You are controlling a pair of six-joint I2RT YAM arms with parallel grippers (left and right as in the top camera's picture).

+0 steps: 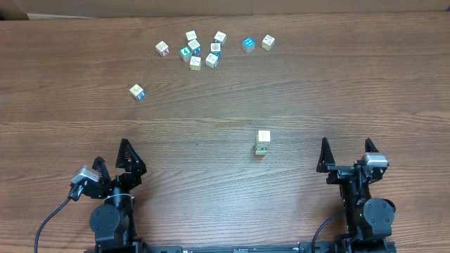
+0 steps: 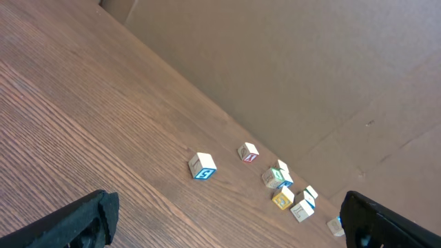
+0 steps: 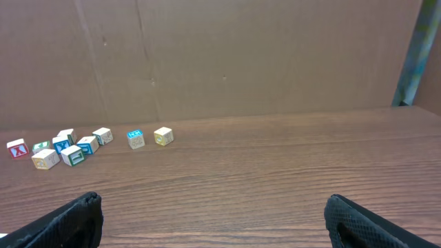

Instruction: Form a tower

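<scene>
The tower (image 1: 262, 143) stands upright on the wooden surface (image 1: 211, 140) in front of me, a narrow stack just one cube wide, built of small pale wooden cubes in whitish and yellow tones. From above I see its cream top face with a faint print, and below it a sliver of the stack's side, yellowish with a touch of green. It stands alone, a little right of the middle and on my half of the surface; how many cubes it counts I cannot tell.

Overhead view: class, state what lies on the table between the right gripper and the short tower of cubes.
Nothing: in the overhead view only bare table separates the right gripper from the tower.
</scene>
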